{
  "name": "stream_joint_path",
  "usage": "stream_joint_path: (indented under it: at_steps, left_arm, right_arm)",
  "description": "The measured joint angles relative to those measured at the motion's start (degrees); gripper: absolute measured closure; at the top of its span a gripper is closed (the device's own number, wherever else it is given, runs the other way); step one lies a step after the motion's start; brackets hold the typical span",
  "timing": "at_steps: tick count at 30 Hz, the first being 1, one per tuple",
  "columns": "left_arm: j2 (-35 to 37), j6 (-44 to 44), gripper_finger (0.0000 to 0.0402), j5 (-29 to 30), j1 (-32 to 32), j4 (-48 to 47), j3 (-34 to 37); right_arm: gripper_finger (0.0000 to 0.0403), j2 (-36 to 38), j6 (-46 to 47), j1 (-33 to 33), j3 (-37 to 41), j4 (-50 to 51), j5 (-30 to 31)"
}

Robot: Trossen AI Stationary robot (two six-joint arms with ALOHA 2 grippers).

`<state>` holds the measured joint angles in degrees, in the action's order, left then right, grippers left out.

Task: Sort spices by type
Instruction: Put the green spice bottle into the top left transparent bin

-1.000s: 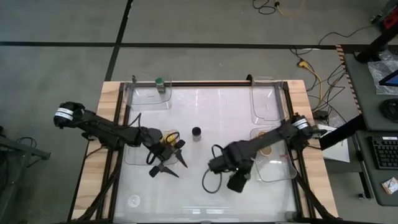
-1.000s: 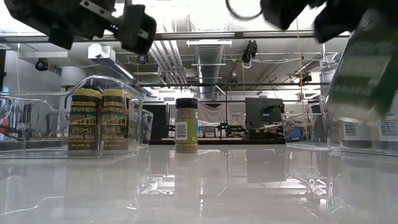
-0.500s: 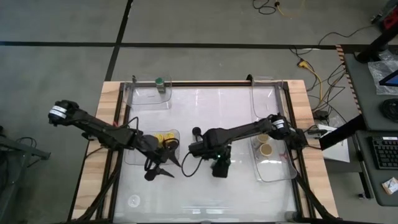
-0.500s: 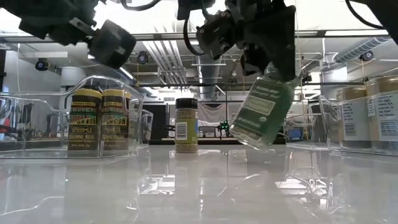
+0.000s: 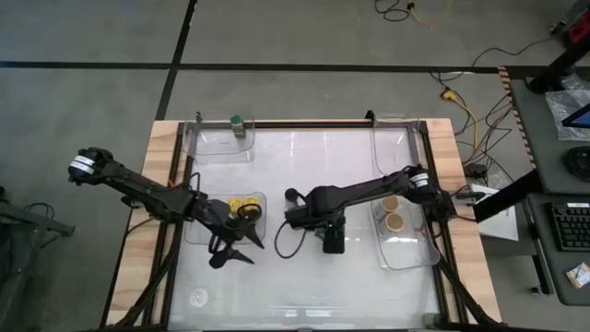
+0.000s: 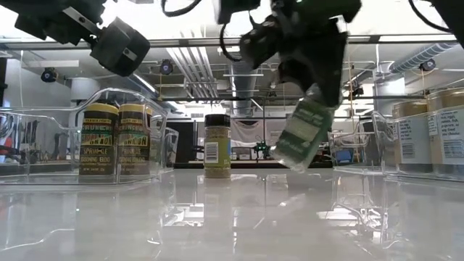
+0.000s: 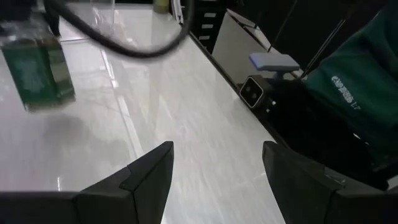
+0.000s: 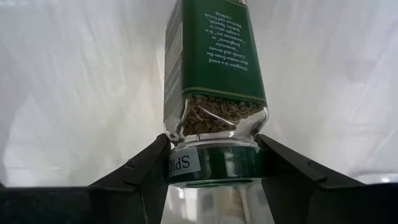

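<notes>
Presently my right gripper (image 8: 211, 177) clamps the green-labelled glass herb jar (image 8: 211, 68) by its lid end, tilted above mid-table; it's light, rigid, slick, breakable. My left gripper (image 7: 214, 180) hangs open, empty.

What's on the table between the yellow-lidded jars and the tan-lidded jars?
In the high view, between the yellow-lidded jars and tan-lidded jars stand a black-lidded jar and the right gripper, holding a green-labelled jar.

Robotics lab, exposed ceiling ducts (image 6: 243, 61) (industrial), monitor (image 6: 308, 129), floor cables (image 5: 461, 101)
</notes>
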<state>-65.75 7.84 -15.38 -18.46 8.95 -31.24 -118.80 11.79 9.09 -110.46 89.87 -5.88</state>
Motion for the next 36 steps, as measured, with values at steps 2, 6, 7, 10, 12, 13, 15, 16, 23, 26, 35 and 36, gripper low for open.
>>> stream_joint_path:
  at_steps: [2, 6, 7, 10, 12, 13, 15, 16, 23, 26, 35, 36]
  left_arm:
    - [0.01, 0.05, 0.0171, 0.0, 0.0, -0.1, 0.0]
    - [-0.6, 0.22, 0.0171, 0.02, 0.0, -0.09, 0.0]
    - [-0.82, 0.22, 0.0171, 0.02, 0.0, 0.04, 0.0]
    - [-1.56, 0.23, 0.0171, 0.04, 0.0, 1.51, 0.0]
    - [-2.07, 0.17, 0.0171, 0.05, 0.1, 3.21, 0.0]
    - [-2.25, 0.13, 0.0171, 0.07, 0.11, 3.87, 0.0]
    - [-2.63, 0.06, 0.0171, 0.34, 0.11, 5.22, 0.0]
    - [-2.72, 0.02, 0.0171, 1.08, 0.11, 5.84, 0.0]
    - [-2.85, 0.2, 0.0171, 6.59, 0.2, 6.61, 0.0]
    - [-2.85, 0.23, 0.0171, 7.56, 0.22, 7.56, 0.0]
    - [-2.85, 0.68, 0.0171, 10.57, 0.24, 9.1, 0.0]
    - [-2.85, 0.83, 0.0171, 11.06, 0.24, 9.16, 0.0]
  right_arm:
    - [0.0202, 2.51, -0.93, 0.06, 2.62, 0.16, 0.98]
    - [0.0201, 8.91, -0.54, -0.04, 8.59, 0.36, 5.72]
    - [0.0201, 10.46, 0.17, -0.07, 9.96, 0.31, 6.71]
    - [0.0201, 13.29, 1.65, 0.09, 12.9, 0.31, 7.49]
    - [0.0201, 13.7, 1.66, 0.85, 14.55, 0.28, 7.62]
    - [0.0201, 13.65, 1.53, 1.27, 15.27, 0.18, 7.46]
    - [0.02, 12.63, 0.85, 2.03, 16.07, 0.22, 7.41]
    - [0.02, 12.24, 0.27, 2.34, 16.3, 0.14, 7.39]
    - [0.02, 9.05, -6.36, 3.42, 16.12, 0.02, 7.37]
    - [0.02, 8.63, -8.84, 3.35, 16.12, 0.07, 7.38]
    - [0.02, 8.21, -14.03, 3.05, 16.14, 0.07, 7.44]
    - [0.02, 8.19, -14.1, 3.03, 16.16, 0.08, 7.4]
